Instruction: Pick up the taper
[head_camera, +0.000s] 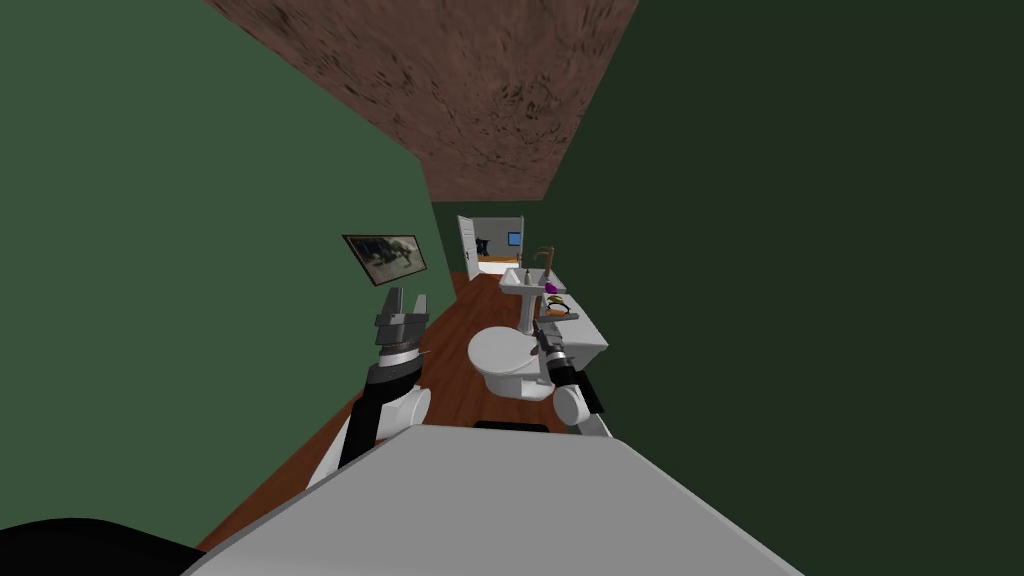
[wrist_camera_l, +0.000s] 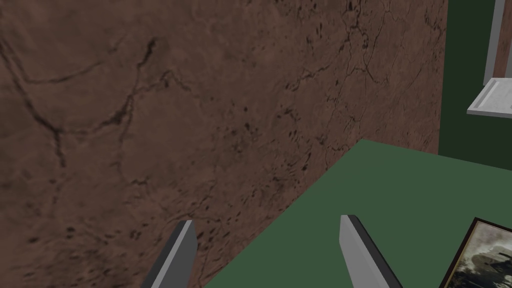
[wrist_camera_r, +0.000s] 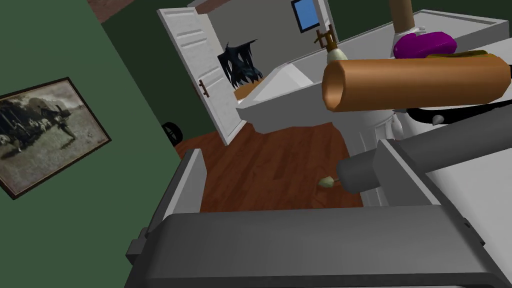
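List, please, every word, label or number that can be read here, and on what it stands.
None: no readable text anywhere.
The framed picture shows only a monochrome scene; the blue panel, the brown tube and the grey taper bear no lettering.

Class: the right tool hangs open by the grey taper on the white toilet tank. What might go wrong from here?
1. The grey rod-shaped taper lies mostly beyond one finger of the open right tool, with only its cream tip in the gap. Closing now may miss it or roll it off the white toilet tank.
2. The brown tube lies just behind; pushing forward could knock it.
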